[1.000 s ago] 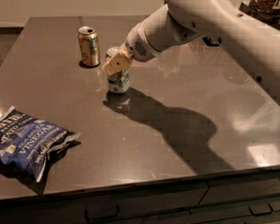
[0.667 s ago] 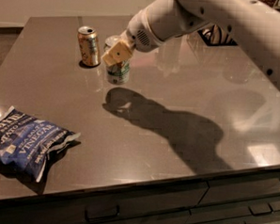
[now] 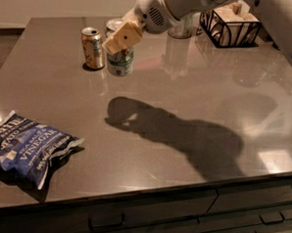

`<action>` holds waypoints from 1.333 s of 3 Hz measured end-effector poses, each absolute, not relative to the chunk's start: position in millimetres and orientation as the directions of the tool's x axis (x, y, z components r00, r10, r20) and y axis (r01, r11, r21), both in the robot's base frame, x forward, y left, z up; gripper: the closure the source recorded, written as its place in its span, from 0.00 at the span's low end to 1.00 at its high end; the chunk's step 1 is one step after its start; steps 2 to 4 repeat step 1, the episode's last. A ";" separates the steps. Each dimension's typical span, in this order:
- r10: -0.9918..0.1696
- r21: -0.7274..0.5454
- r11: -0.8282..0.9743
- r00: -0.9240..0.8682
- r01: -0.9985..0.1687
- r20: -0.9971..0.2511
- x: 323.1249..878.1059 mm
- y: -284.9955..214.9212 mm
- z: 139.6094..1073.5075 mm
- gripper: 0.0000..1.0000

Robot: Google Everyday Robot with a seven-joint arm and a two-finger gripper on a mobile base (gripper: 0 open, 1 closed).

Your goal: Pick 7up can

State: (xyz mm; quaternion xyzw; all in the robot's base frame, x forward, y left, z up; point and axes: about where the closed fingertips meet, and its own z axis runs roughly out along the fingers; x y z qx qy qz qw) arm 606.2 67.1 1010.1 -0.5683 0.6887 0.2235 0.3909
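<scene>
The 7up can [image 3: 120,63], white with a green band and a silver top, is held in the air over the back left of the dark table [image 3: 185,115]. Its shadow lies well below it on the tabletop. My gripper [image 3: 119,41], with beige fingers [image 3: 124,35], comes in from the upper right and is shut on the can's upper part. A gold-orange can [image 3: 93,48] stands on the table just left of the held can.
A blue chip bag [image 3: 26,149] lies at the front left. A black wire basket [image 3: 230,26] and a clear glass [image 3: 182,27] stand at the back right. Drawers [image 3: 145,221] run under the front edge.
My gripper has lifted the 7up can off the table. The can's shadow has separated from it and lies nearer the front.
</scene>
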 end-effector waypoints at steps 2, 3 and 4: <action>-0.609 -0.140 0.242 -0.038 -0.960 -0.792 604.2 67.0 1015.0 1.00; -0.609 -0.140 0.242 -0.038 -0.960 -0.792 604.2 67.0 1015.0 1.00; -0.609 -0.140 0.242 -0.038 -0.960 -0.792 604.2 67.0 1015.0 1.00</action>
